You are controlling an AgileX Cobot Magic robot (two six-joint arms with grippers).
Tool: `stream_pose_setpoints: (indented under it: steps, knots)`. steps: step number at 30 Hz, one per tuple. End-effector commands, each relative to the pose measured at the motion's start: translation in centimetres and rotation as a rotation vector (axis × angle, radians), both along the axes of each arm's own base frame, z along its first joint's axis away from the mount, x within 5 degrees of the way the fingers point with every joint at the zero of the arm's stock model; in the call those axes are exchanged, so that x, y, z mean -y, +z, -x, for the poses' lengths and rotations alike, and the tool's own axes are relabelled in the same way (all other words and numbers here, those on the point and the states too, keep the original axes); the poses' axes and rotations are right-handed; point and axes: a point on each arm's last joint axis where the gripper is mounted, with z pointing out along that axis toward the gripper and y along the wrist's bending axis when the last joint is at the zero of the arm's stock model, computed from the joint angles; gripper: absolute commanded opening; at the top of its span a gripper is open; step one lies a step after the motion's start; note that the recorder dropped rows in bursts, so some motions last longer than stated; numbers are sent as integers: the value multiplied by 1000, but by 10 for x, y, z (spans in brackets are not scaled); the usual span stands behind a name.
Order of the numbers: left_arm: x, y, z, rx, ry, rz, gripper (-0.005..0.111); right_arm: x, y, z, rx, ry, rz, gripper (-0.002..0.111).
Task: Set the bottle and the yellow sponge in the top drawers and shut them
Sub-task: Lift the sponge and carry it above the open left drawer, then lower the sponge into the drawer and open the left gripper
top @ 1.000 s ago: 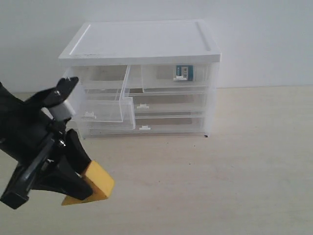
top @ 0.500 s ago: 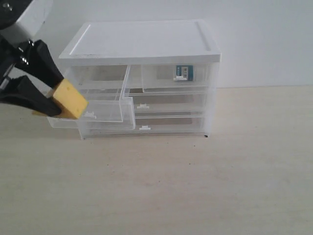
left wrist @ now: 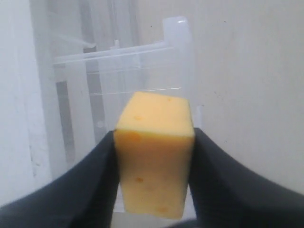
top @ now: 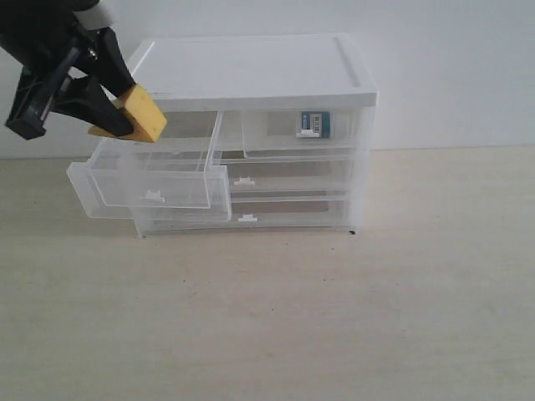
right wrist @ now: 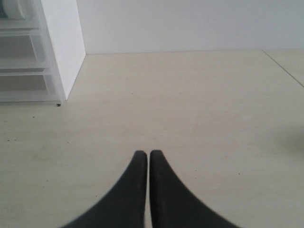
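Left pincer [top: 124,113] is gripping the yellow sponge [top: 140,115] by its sides, jaws roughly half spread around it, with the sponge's long end poking out past the tips. It's hovering right above the open top drawer [top: 159,185], which is sitting just below the pincer, pulled well out of the white-topped cabinet [top: 242,71]. In the wrist view the clear walls are lining up beyond the sponge, though the see-through plastic is making it hard to say whether it's over the middle or nearer a side wall.

I'm guessing the next move is lowering a bit and letting go. The cabinet's top edge beside the pincer is the only thing crowding it.

The bottle [top: 314,124] is lying inside the other top drawer [top: 276,144], well off to the side, and that drawer is looking closed. Right pincer [right wrist: 143,154] is pressed shut, holding nothing, idling over the table [right wrist: 199,104], so the left arm is the nearer one.
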Motion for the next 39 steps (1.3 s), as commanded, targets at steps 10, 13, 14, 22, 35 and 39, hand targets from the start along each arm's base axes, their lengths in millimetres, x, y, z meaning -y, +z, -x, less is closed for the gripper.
stream_pose_setpoints:
  steps: [10,13,14,22,35,39]
  knots:
    - [13,-44,-50,-45,8,5,4,0,0,0,7,-2,-1,0]
    - [14,-50,-55,-36,18,7,4,0,0,0,7,-2,-1,0]
    - [15,-52,-57,-34,21,8,4,0,0,0,7,-2,-1,0]
    - [16,-59,-66,-16,69,23,12,0,0,0,7,-2,-1,0]
    - [17,-60,-72,11,131,52,52,0,0,0,7,-2,-1,0]
    - [14,-40,-63,32,166,80,52,0,0,0,7,-2,-1,0]
